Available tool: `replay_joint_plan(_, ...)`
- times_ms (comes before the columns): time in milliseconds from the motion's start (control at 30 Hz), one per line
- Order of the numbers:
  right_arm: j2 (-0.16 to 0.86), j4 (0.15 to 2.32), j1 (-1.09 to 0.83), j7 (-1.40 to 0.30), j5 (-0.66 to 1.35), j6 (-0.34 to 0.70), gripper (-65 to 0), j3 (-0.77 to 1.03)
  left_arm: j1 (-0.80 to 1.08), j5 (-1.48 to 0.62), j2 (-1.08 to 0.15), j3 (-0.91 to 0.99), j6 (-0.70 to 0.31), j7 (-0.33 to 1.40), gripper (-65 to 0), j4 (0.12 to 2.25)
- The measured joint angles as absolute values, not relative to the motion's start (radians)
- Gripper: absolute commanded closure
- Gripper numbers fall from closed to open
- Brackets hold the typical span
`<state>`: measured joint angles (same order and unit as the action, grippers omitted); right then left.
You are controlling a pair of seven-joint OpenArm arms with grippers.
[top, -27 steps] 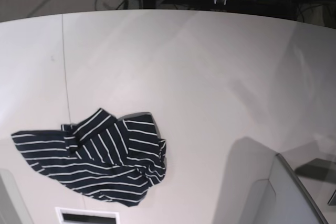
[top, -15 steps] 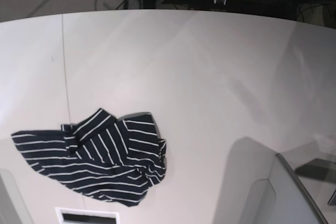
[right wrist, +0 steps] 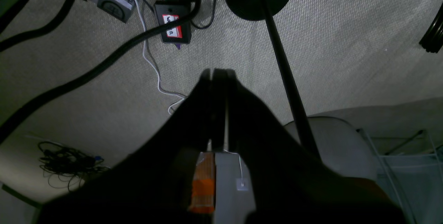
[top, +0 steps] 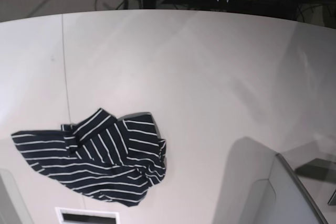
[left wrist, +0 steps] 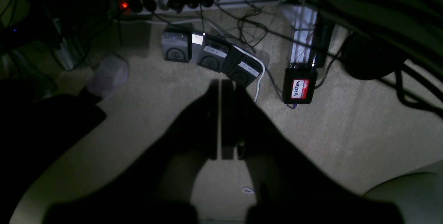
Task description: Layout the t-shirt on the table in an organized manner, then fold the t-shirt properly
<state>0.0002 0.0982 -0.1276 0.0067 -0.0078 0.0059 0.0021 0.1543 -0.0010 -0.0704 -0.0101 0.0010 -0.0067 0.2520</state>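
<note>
Arms parked off the table (top: 210, 66), jaws closed, pointing floorward.

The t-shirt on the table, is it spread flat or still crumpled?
Crumpled. The t-shirt lies bunched on the table, its stripes running in several directions.

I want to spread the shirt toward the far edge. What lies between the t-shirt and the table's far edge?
In the base view, only bare white table lies between the t-shirt and the far edge.
</note>
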Motion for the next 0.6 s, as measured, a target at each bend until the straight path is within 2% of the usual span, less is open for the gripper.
replay_joint_plan(200, 0.002, 0.098, -0.128, 0.004, -0.008, -0.001, -0.2, 0.002, 0.155, -0.001, -0.070, -0.010, 0.001, -0.007, 0.0, 0.255)
replay_joint_plan(400, 0.002, 0.099, -0.141, 0.112, -0.008, -0.001, -0.2, 0.002, 0.159, -0.001, -0.070, -0.010, 0.001, -0.010, 0.0, 0.256)
replay_joint_plan(600, 0.002, 0.098, -0.169, 0.125, -0.008, -0.001, -0.2, 0.002, 0.169, -0.001, -0.070, -0.010, 0.001, -0.007, 0.0, 0.255)
